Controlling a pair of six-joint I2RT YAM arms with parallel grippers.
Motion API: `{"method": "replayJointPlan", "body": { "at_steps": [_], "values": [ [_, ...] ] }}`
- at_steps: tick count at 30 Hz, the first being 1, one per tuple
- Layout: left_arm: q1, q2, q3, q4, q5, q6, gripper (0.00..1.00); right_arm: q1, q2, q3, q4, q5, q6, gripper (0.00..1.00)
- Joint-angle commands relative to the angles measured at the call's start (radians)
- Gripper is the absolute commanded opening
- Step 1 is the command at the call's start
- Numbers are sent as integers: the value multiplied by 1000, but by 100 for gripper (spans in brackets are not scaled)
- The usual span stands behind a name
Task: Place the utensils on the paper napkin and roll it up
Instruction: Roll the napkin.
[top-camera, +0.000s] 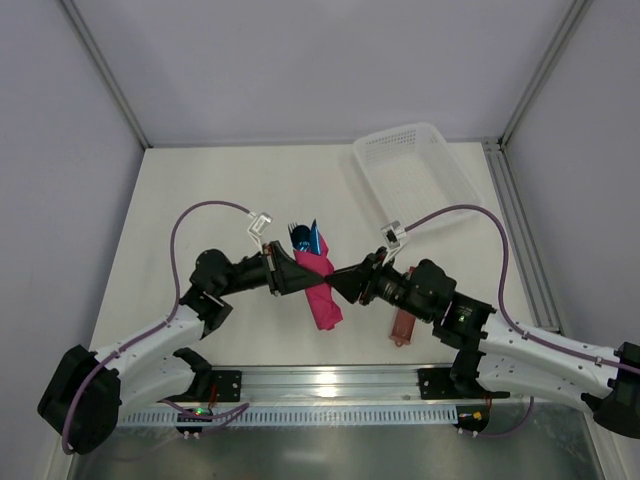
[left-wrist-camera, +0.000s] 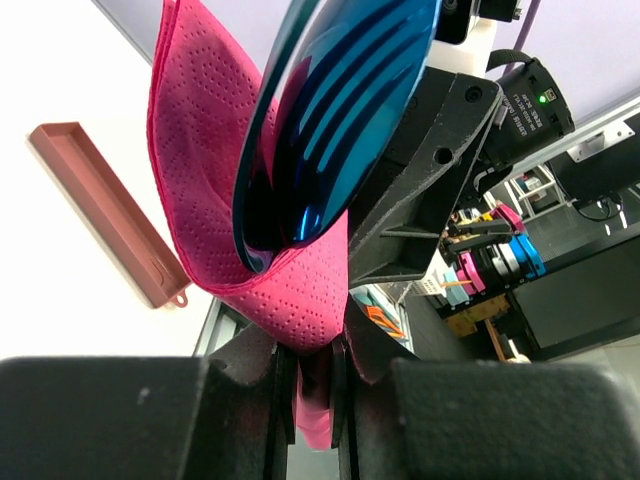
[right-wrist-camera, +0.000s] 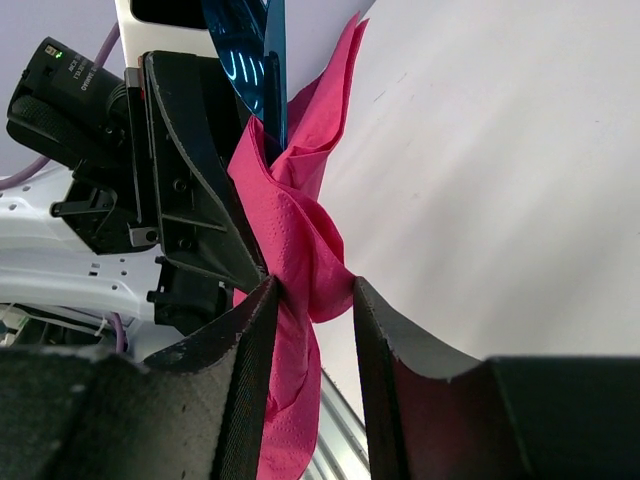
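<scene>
The magenta paper napkin is wrapped around the blue utensils, whose ends stick out of its far end. It is held off the table between both arms. My left gripper is shut on the napkin's lower fold, with the blue fork and spoon standing in the wrap above its jaws. My right gripper faces it from the right. Its jaws stand apart around the twisted napkin, with a gap at the right finger.
A flat reddish-brown sleeve lies on the table by the right arm, also in the left wrist view. A white mesh basket stands at the back right. A metal rail runs along the near edge.
</scene>
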Motion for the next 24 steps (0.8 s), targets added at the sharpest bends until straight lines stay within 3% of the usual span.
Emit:
{"method": "replayJointPlan", "body": {
  "at_steps": [1,8,18,24],
  "values": [
    [-11,-21,21,59,15,4,0,3,19,42,104,-19,5,40],
    [-15,-20,18,66,23,6,0,3,35,32,153,-30,17,42],
    [-15,-20,18,21,20,32,0,3,-106,5,41,74,106,42],
    [-15,-24,18,7,18,38,0,3,-97,15,28,80,118,38]
  ]
}}
